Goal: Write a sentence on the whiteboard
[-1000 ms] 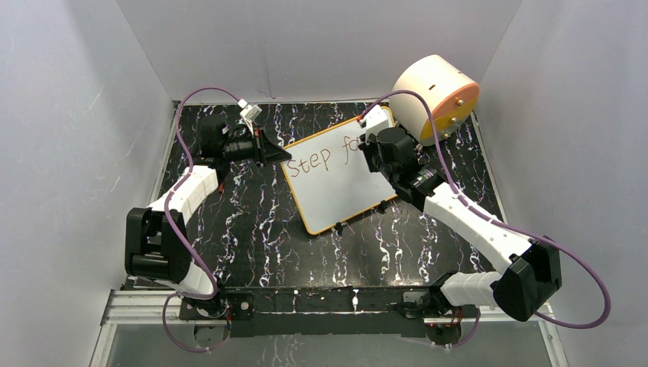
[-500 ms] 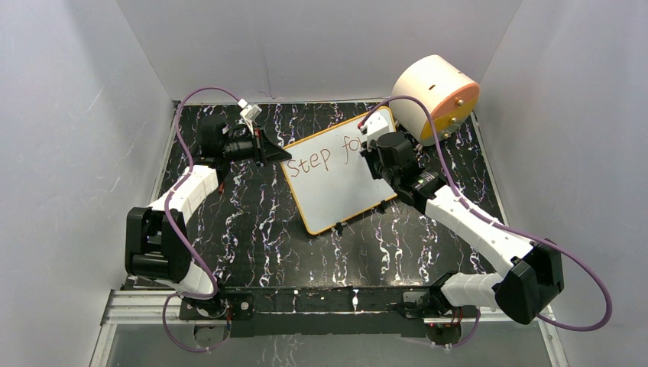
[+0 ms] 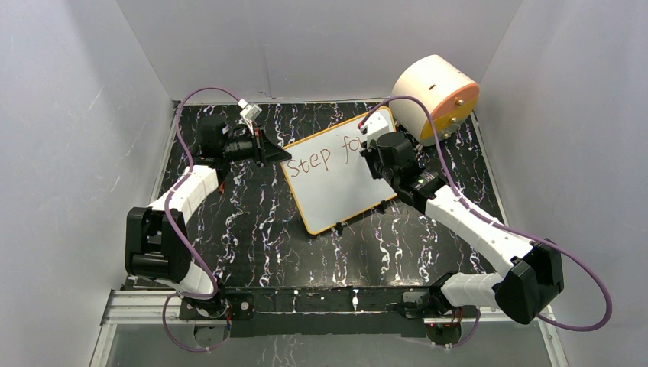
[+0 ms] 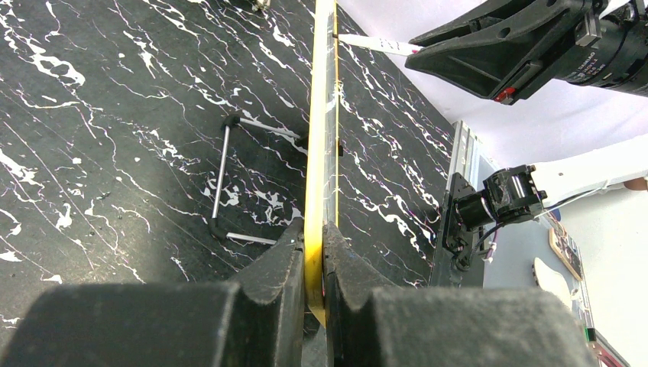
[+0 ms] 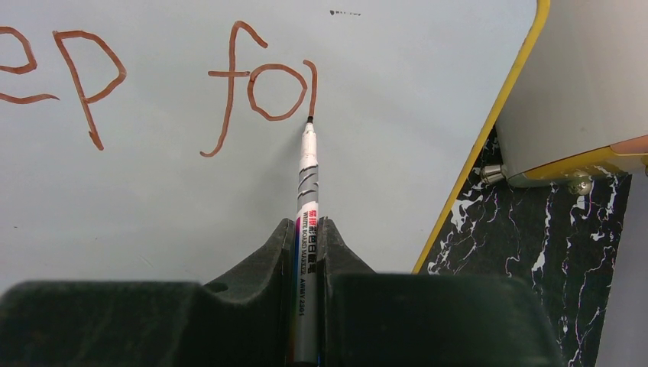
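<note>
Right arm has shifted slightly since a second ago, its elbow a touch lower in the top view; left arm and whiteboard [image 3: 336, 191] have not moved. Whiteboard stands propped up askew on the back middle of the desk [image 3: 252, 222], its far corner near the drum [image 3: 435, 95]. Left claw [image 4: 315, 252] is clamped on the whiteboard's yellow left edge. Right claw [image 5: 308, 229] is clamped on a marker [image 5: 308, 172], whose tip touches the whiteboard at the foot of a stroke just after "Step fo", all that shows of the sentence [image 3: 325, 159].
</note>
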`<move>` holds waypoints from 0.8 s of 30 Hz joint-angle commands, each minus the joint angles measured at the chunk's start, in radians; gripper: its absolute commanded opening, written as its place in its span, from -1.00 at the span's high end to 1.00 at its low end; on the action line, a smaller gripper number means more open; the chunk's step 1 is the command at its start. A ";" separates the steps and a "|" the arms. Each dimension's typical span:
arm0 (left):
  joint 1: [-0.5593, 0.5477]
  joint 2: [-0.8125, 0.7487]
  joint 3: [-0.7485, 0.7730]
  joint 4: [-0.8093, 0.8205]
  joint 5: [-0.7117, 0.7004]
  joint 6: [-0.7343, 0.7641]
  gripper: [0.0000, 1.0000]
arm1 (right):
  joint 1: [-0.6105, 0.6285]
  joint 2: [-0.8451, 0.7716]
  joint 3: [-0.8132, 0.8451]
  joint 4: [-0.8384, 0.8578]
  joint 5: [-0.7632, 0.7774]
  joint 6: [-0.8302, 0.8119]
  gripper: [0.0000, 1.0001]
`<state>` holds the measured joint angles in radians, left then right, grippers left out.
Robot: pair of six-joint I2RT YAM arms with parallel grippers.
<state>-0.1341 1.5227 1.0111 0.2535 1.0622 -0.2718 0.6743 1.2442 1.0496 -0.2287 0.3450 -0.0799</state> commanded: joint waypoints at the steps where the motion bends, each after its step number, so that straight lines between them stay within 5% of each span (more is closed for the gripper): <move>1: -0.032 0.063 -0.037 -0.146 -0.078 0.080 1.00 | -0.004 -0.001 0.013 0.100 0.008 -0.009 1.00; 24: -0.031 0.062 -0.036 -0.151 -0.077 0.082 1.00 | -0.015 0.029 0.053 0.165 0.033 -0.040 1.00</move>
<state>-0.1341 1.5227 1.0130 0.2462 1.0626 -0.2684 0.6712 1.2587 1.0519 -0.1432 0.3607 -0.1089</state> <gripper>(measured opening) 0.083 0.189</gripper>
